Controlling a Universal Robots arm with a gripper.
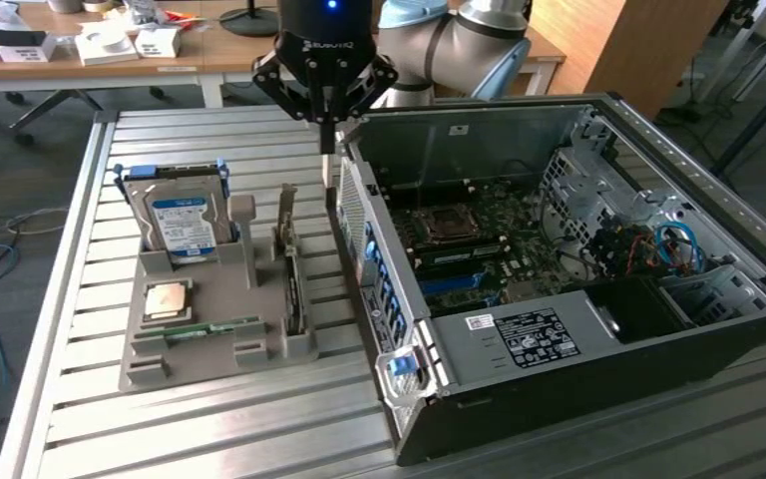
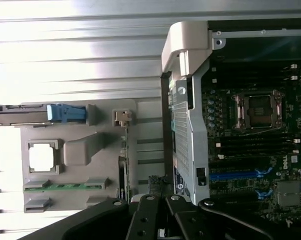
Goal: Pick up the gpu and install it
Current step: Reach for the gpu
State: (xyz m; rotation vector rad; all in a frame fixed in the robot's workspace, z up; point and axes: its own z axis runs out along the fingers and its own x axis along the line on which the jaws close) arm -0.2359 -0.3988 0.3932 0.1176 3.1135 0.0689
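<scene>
Colours I saw from my station

I saw a grey tray (image 1: 157, 374), a blue-and-white label on the hard drive (image 1: 181, 222), a green memory stick (image 1: 196, 329), the dark green gpu (image 1: 292, 289) and a silver, ribbed table (image 1: 223, 429).

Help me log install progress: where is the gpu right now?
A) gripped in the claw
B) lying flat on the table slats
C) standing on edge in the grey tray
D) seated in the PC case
C: the gpu stands on edge in a slot of the grey tray, while the shut claw hangs higher up, apart from it.
</scene>
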